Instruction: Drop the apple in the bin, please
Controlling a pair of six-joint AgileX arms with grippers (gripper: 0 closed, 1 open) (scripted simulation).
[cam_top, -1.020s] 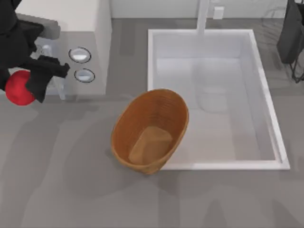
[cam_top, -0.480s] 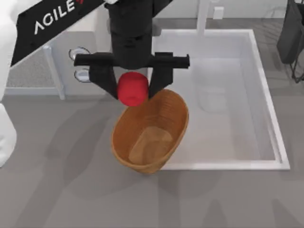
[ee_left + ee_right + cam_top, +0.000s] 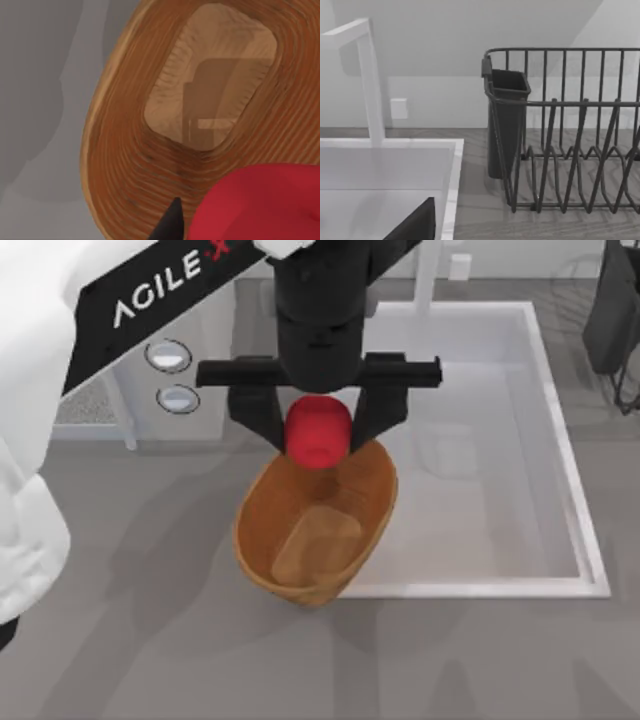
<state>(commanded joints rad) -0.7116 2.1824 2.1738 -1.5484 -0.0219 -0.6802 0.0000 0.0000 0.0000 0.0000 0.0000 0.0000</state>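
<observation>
In the top view the left end effector (image 3: pixel 318 435) and the apple (image 3: pixel 318 432) it grips cover the bin's (image 3: pixel 262 515) far rim. The left arm's white casing runs off the picture's left edge. In the left wrist view the apple (image 3: pixel 260 205) is cut by the lower and right edges, and the bin (image 3: pixel 115 150) by the top and right edges. The dish rack (image 3: pixel 570 130) in the right wrist view is cut off at the right edge.
</observation>
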